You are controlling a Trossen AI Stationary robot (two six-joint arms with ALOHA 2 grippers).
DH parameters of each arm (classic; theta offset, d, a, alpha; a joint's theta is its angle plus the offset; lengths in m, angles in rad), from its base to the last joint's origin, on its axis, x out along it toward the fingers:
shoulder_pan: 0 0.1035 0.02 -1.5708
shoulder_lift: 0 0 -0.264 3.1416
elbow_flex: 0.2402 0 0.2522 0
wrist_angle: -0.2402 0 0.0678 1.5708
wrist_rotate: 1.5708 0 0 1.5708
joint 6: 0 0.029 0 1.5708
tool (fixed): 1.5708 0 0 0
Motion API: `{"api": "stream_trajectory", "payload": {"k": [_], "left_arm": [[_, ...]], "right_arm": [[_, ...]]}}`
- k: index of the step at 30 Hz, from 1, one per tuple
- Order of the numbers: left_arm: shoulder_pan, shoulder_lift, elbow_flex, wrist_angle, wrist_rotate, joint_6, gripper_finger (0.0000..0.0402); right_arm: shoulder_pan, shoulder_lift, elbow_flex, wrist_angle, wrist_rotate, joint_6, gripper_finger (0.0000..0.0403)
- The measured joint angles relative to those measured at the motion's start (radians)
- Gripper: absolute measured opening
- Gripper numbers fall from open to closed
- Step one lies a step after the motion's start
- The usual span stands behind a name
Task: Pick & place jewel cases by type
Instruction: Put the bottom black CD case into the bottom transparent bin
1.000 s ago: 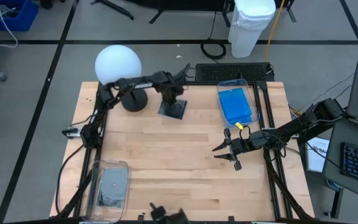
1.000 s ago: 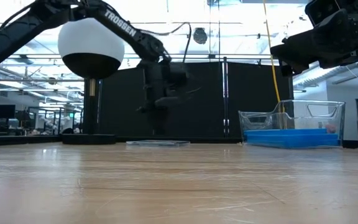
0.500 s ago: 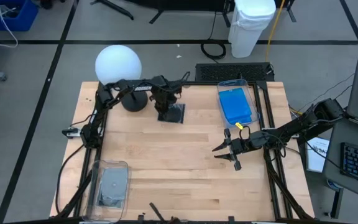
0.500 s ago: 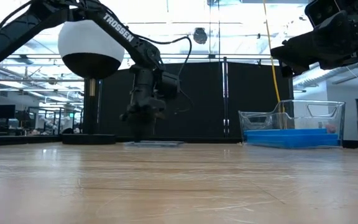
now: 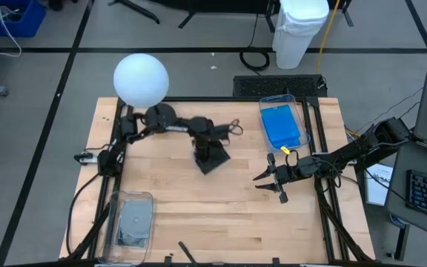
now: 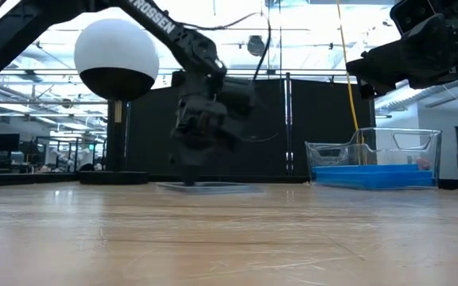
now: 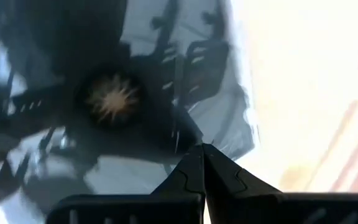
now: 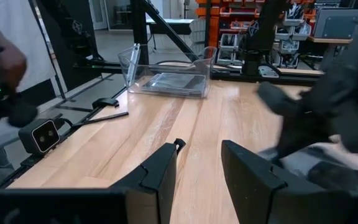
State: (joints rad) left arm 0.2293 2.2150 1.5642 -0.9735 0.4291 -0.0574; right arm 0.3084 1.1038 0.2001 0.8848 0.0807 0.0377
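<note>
A dark jewel case [image 5: 218, 161] lies flat on the wooden table near its middle; in the left wrist view its round hub [image 7: 113, 99] shows. My left gripper [image 5: 207, 152] is shut, with its tips down on this case. Blue jewel cases [image 5: 281, 124] lie in a clear bin [image 5: 302, 119] at the far right. Another dark case [image 5: 132, 222] lies in a clear bin [image 5: 148, 199] at the near left. My right gripper [image 5: 271, 182] hangs open above the table's right part, with nothing between its fingers. My left gripper presses its shut fingertips [image 7: 194, 163] down on the dark case's top face [image 7: 180, 127], beside the hub. The fingers come from above, slanting down from the table's left. The case lies flat on the table [image 6: 211, 187].
A white globe lamp [image 5: 141, 78] on a black base [image 5: 160, 116] stands at the far left, close behind my left arm. Bare wood lies between the dark case and the near edge.
My left gripper has swung from beside the lamp base toward the table's near edge and a little right, sinking and rolling its wrist. The dark jewel case has slid along the table with it toward the middle, turning a little and staying flat.
</note>
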Motion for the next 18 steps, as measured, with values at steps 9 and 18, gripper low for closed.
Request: {"api": "stream_trajectory", "payload": {"k": [9, 18], "left_arm": [[-0.203, -0.009, -0.001, 0.289, 0.041, 0.042, 0.0001], [-0.385, -0.093, -0.003, 0.502, -0.301, 0.12, 0.0001]], "right_arm": [[0.0, 0.0, 0.0, 0.0, 0.0, 0.0, 0.0118], [-0.042, 0.008, 0.026, -0.074, 0.022, 0.003, 0.0118]]}}
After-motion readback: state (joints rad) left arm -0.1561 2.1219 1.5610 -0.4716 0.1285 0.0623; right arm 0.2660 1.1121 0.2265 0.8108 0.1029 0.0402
